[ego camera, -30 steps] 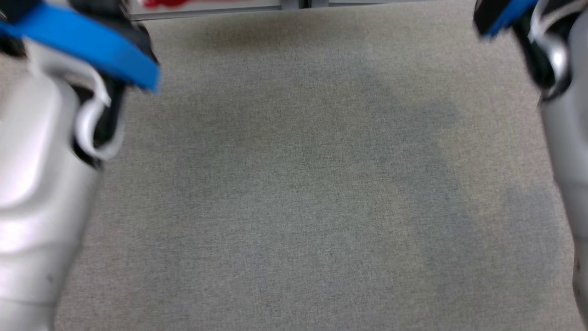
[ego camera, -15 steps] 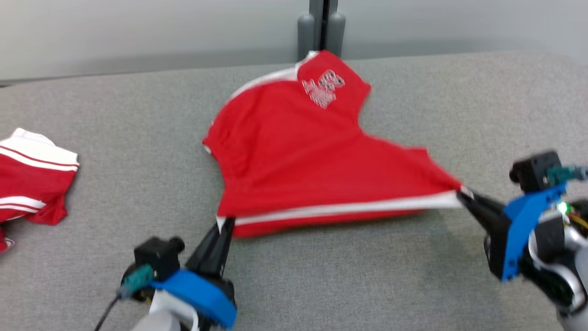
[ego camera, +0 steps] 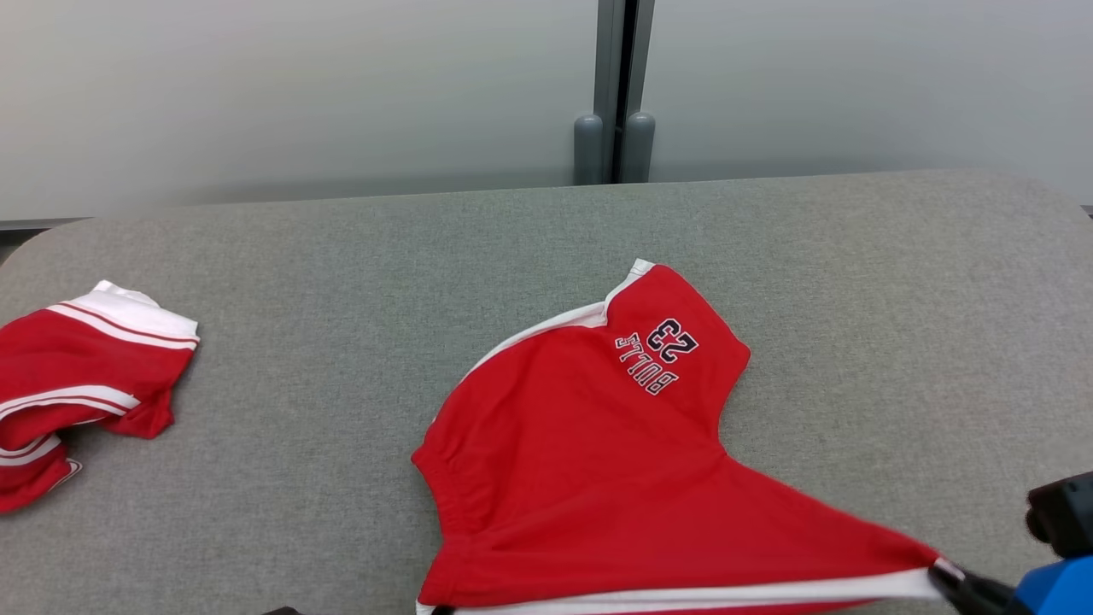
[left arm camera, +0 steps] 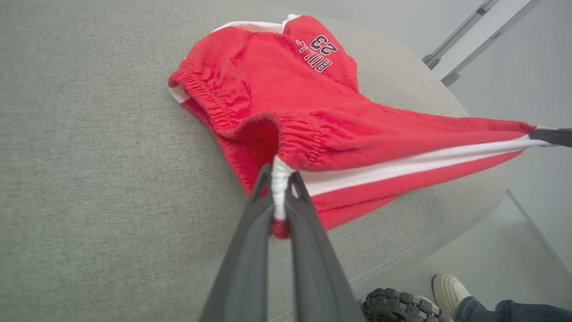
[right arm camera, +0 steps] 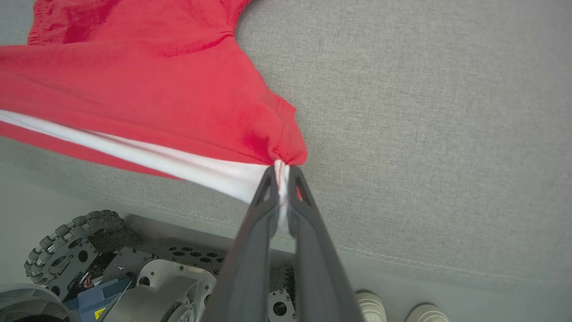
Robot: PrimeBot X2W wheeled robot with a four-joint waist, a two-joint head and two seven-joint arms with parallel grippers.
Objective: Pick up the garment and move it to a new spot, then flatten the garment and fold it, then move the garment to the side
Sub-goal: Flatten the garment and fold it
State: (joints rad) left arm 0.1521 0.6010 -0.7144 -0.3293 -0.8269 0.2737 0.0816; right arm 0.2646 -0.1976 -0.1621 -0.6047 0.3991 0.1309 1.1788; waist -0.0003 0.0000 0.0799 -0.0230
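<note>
The garment (ego camera: 589, 461) is a pair of red shorts with white side stripes and a dark print, lying on the grey table (ego camera: 341, 282) with its near edge stretched taut between both grippers. My left gripper (left arm camera: 279, 176) is shut on the white-trimmed waistband corner of the garment (left arm camera: 286, 89). The right gripper (right arm camera: 280, 172) is shut on the opposite corner of the garment (right arm camera: 134, 85), where the white stripe ends. In the head view the right gripper (ego camera: 943, 576) sits at the lower right, pinching that corner.
A second red and white garment (ego camera: 77, 384) lies crumpled at the table's left end. A grey post (ego camera: 615, 111) stands behind the far edge. Below the near edge are the robot's wheeled base (right arm camera: 67, 241) and a person's shoes (right arm camera: 371, 308).
The head camera has swung up from the bare table to the far wall. The garment now lies farther from the far edge. Both grippers have kept their hold.
</note>
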